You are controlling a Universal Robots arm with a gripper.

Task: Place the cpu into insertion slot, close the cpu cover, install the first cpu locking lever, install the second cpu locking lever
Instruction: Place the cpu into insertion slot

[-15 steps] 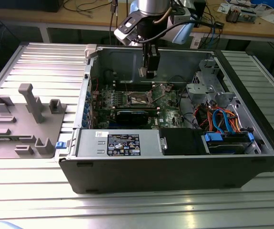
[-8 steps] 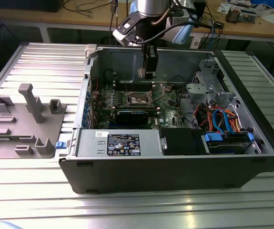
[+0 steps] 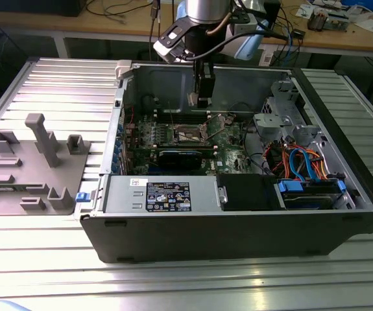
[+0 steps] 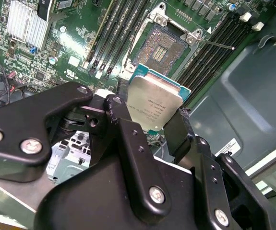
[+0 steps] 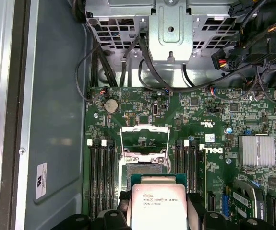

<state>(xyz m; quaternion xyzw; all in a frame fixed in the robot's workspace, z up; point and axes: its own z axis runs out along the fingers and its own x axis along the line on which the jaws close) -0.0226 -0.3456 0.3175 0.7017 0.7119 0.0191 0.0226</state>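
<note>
While the jaws are clamped on the cpu (image 4: 154,103), gripping it by two opposite edges, the chip hangs in the air over the green board (image 4: 46,52). It is short of the insertion slot (image 4: 159,48) and apart from it, silvery top facing the camera in the second wrist view. Slot is bare: contact field exposed, nothing seated.

In the first wrist view the cpu (image 5: 158,206) shows just beside the insertion slot (image 5: 145,167), w/ the cpu cover (image 5: 145,139) swung up and open beyond it. One thin locking lever (image 4: 215,45) sticks out loose past the slot's corner, unlatched; the 2nd I can't pick out for sure.

Exterior view: arm reaches down into the open pc case (image 3: 238,227), which stands on the ribbed metal desk (image 3: 56,84), jaws above the insertion slot (image 3: 189,134).

Progress, as I judge it: step 1 underway, not done. Cpu isn't placed, cover isn't shut, neither lever locked, so approx. all 4 steps are left.
</note>
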